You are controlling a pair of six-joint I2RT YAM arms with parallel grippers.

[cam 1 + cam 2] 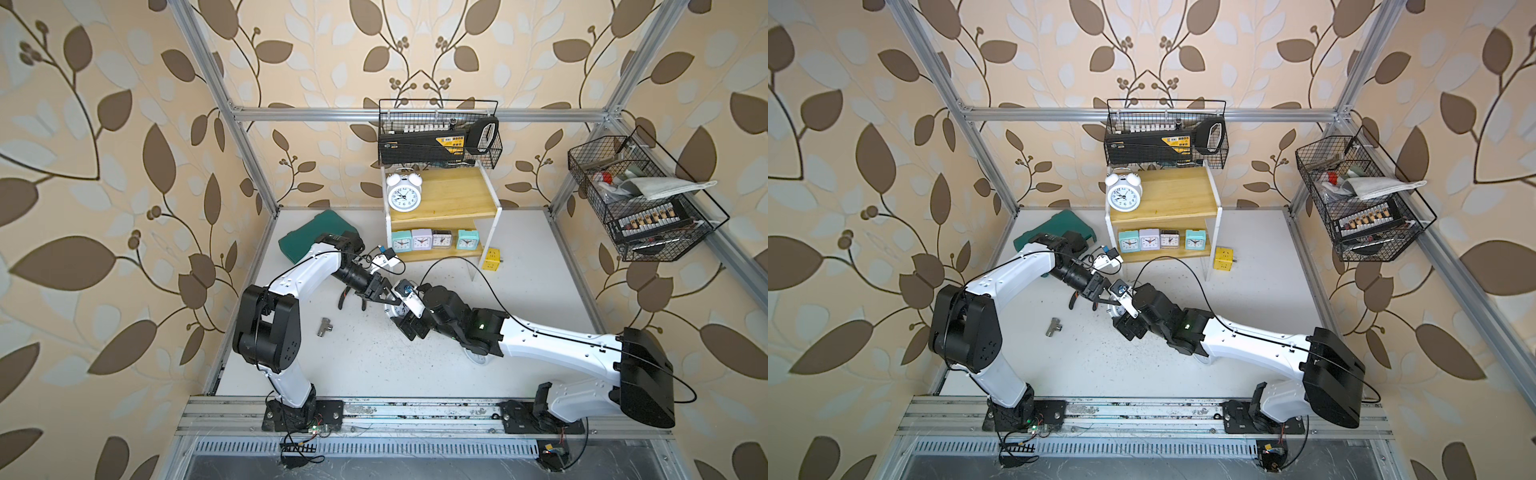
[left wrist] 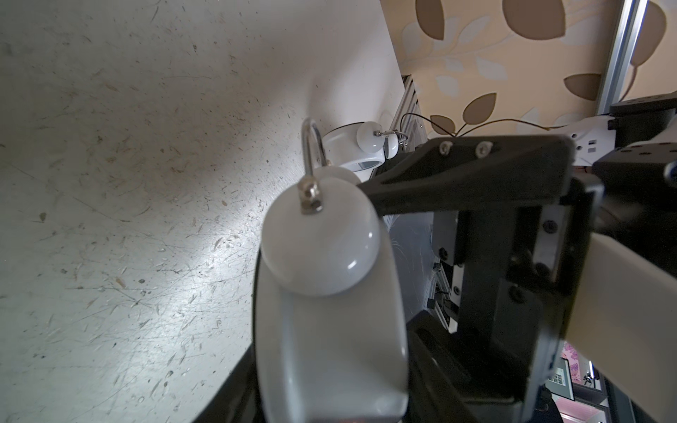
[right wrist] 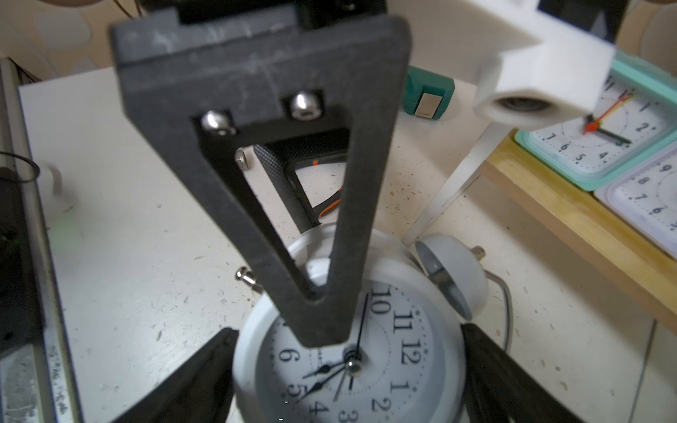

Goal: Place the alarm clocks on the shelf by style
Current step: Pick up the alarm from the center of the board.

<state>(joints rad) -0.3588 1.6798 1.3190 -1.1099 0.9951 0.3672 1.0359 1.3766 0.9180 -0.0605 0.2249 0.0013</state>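
As I tally the cell from my console, seven clocks show.

1. Shelf point(image 1: 457, 195): at the back of the table point(image 1: 374, 382), against the wall.
2. Top tier: first twin-bell clock point(image 1: 404, 194), upright at the left end, dial facing out.
3. Lower tier, in a row with dials facing out: mint clock point(image 1: 401, 242), lilac clock point(image 1: 422, 239) and clear clock point(image 1: 440, 239) side by side. The teal clock point(image 1: 467, 240) sits a little apart from them.
4. Second twin-bell clock point(image 3: 403, 348): off the shelf, mid-table in front of it, where the two arms meet.
   - The left gripper point(image 1: 388, 297) is clamped on it front to back. In the right wrist view I see one of its fingers point(image 3: 329, 238) lying flat on the dial.
   - The right gripper point(image 1: 402, 322) straddles the same clock, with its fingers point(image 3: 205, 373) at either side of the rim. I cannot tell whether they press it or stand clear.
5. Third twin-bell clock point(image 2: 337, 143): lying on the table under the right forearm. Only its rim shows in both top views.
6. Sundries on the table:
   - yellow cube point(image 1: 490, 258), just beside the shelf's right panel;
   - green case point(image 1: 316, 232), at the back left;
   - pliers point(image 1: 341, 301), near the left gripper;
   - metal fitting point(image 1: 325, 328), in front of the pliers.
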